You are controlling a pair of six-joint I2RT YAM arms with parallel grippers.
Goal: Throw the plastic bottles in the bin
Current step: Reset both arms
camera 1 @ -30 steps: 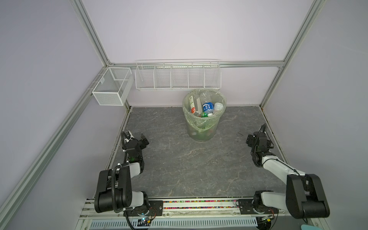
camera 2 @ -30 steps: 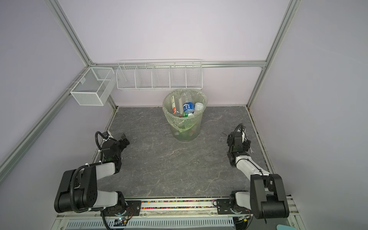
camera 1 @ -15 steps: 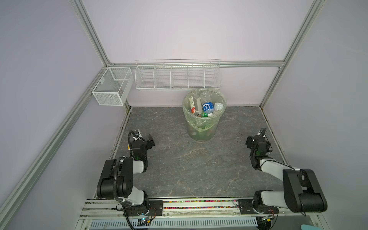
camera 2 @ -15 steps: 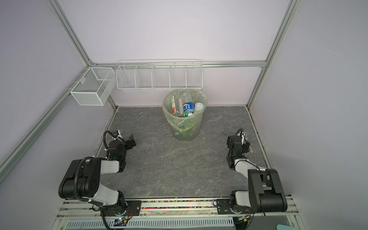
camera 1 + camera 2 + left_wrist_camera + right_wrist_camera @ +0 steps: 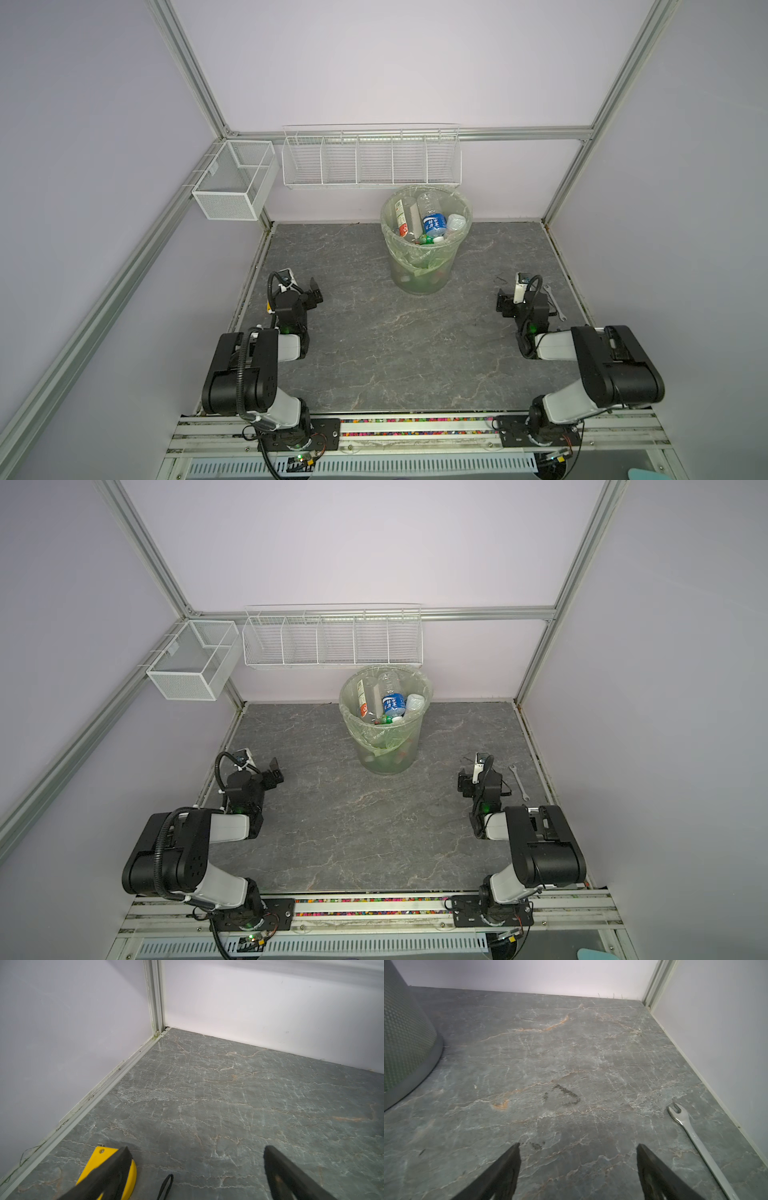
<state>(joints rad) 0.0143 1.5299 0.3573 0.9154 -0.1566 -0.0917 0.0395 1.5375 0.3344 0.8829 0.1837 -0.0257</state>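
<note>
Left fingers (image 5: 116, 1167): wide apart, empty. Right fingers (image 5: 506, 1169): wide apart, empty. Plastic bottles (image 5: 434, 222): all visible ones inside bin (image 5: 419, 270), rear of tabletop (image 5: 395, 353). Step: likely done; rest arms low, clear of bin, leave wrench (image 5: 685, 1122) alone.

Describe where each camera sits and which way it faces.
Both top views: high behind the robot, looking down on bin, left arm, right arm.
Left wrist: on left arm, facing a wall corner; left fingers show, open.
Right wrist: on right arm, facing floor; right fingers show, open.
Shared: right wrist, top views show the wrench.
</note>
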